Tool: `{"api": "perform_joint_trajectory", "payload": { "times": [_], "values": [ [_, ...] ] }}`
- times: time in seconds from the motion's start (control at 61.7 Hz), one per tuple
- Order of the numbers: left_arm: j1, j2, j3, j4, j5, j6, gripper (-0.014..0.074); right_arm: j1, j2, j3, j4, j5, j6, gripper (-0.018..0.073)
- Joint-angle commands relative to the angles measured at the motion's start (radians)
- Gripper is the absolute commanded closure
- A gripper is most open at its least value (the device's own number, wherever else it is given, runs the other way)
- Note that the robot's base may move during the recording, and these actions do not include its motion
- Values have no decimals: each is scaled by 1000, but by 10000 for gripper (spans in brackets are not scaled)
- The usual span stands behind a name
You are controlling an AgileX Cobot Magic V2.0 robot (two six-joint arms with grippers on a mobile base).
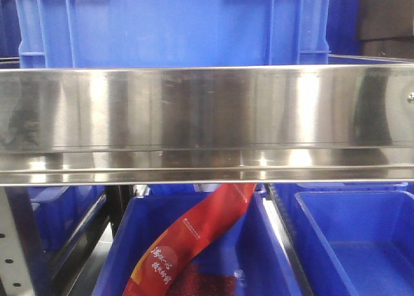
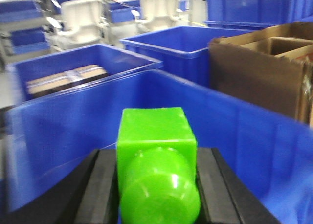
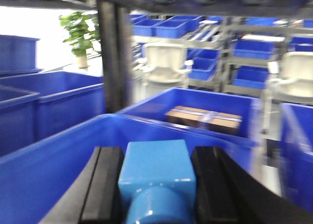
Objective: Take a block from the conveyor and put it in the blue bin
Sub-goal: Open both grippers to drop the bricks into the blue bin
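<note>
A bright green block [image 2: 156, 136] with a rounded near end sits clamped between the black fingers [image 2: 100, 185] of my left gripper [image 2: 156, 155], which is shut on it. Right behind it is the wall of a blue bin [image 2: 58, 136]. In the right wrist view, my right gripper [image 3: 156, 153] is shut on a light blue block [image 3: 155, 168], held over the same blue bin [image 3: 54, 170]. The conveyor is out of view. Neither gripper shows in the front view.
A brown cardboard box [image 2: 264, 72] and more blue bins [image 2: 166, 45] stand beyond the left gripper. A black post [image 3: 115, 57] rises ahead of the right gripper. In front runs a steel rail [image 1: 207, 108], with a red packet [image 1: 194, 238] in a bin [image 1: 272, 257] below.
</note>
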Motion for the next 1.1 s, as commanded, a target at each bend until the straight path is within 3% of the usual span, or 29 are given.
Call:
{"api": "perform_joint_trajectory", "payload": {
  "times": [0.0, 0.097, 0.211, 0.308, 0.422, 0.535, 0.649, 0.989, 1.038, 1.086],
  "values": [
    [-16, 82, -63, -80, -77, 0, 707, 31, 74, -58, -8, -17, -8, 721],
    [-16, 158, -96, -151, -139, 0, 707, 46, 141, -80, -8, -17, -8, 721],
    [-16, 207, -98, -169, -169, 0, 703, 48, 199, -81, -8, -17, -8, 721],
    [-16, 233, -98, -169, -142, 0, 611, 48, 230, -81, -8, -1, -8, 704],
    [-16, 253, -98, -169, -136, 0, 450, 48, 250, -81, 13, 13, -8, 563],
    [-16, 260, -97, -169, -125, 0, 283, 48, 260, -81, 13, 15, -8, 344],
    [-16, 260, -95, -169, -115, 0, 197, 48, 260, -81, 13, 15, -8, 252],
    [-16, 238, -95, -169, -126, 0, 202, 48, 215, -139, 13, 78, -8, 252],
    [-16, 222, -95, -166, -126, 0, 229, 48, 200, -146, 13, 80, -8, 258],
    [-16, 204, -95, -161, -133, 0, 318, 48, 175, -148, 13, 78, -8, 312]
  ]
}}
